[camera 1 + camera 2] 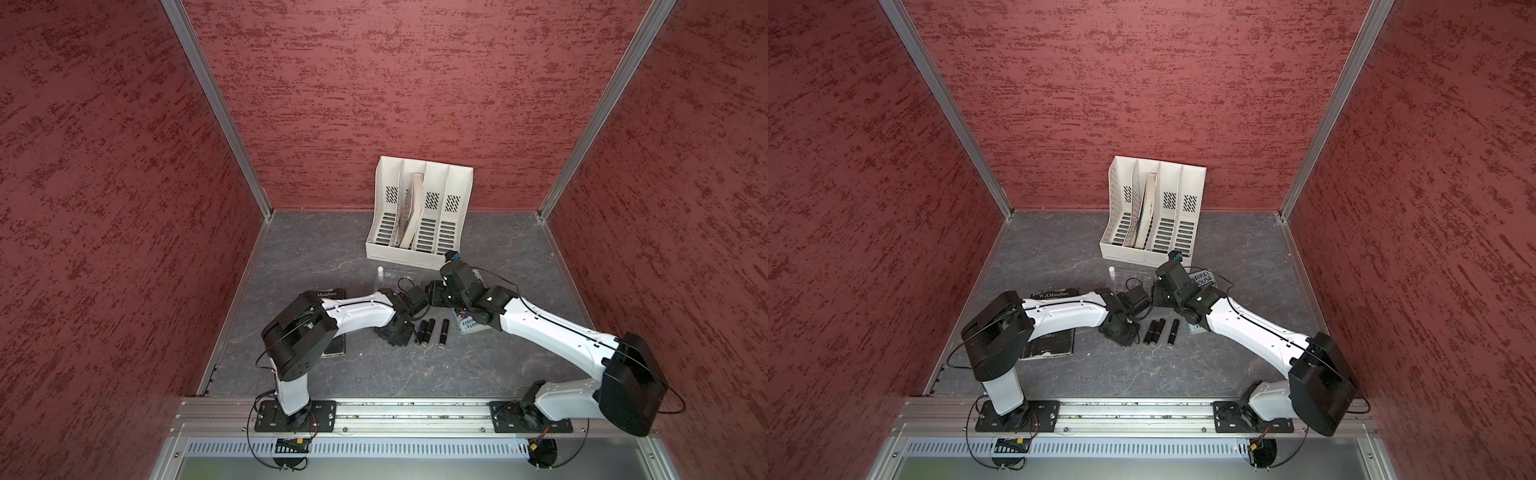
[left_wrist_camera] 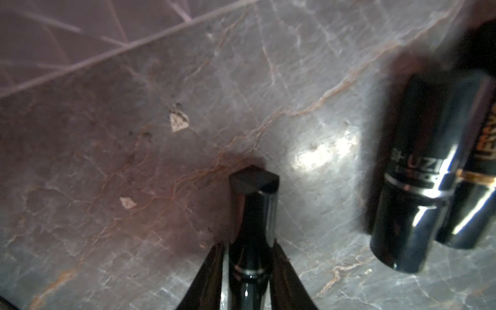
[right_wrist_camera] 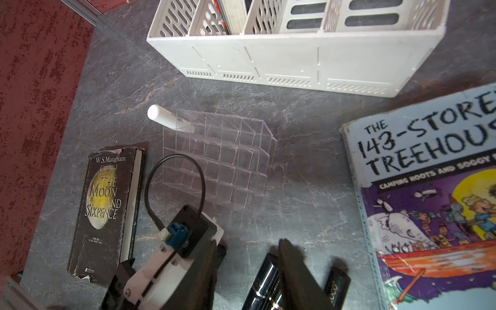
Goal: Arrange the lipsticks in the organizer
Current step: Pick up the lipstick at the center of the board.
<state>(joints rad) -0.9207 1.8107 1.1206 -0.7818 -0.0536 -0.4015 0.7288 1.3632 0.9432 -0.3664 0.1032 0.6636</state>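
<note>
White lipstick (image 3: pixel 166 118) is in the organizer (image 3: pixel 241 171); left gripper (image 2: pixel 249 249) grips a black lipstick (image 2: pixel 252 212), right gripper (image 3: pixel 248 251) is open, three more lipsticks (image 1: pixel 428 331) lie mid-frame.

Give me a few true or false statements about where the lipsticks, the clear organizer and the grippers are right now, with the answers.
1. The white lipstick tube stands in a corner cell of the clear acrylic grid organizer. True.
2. The left gripper is empty. False: it grips a glossy black lipstick tube.
3. Three more black lipstick tubes lie loose on the grey marbled table. True.
4. The white slotted file rack holds nothing. False: a book stands in it.
</note>
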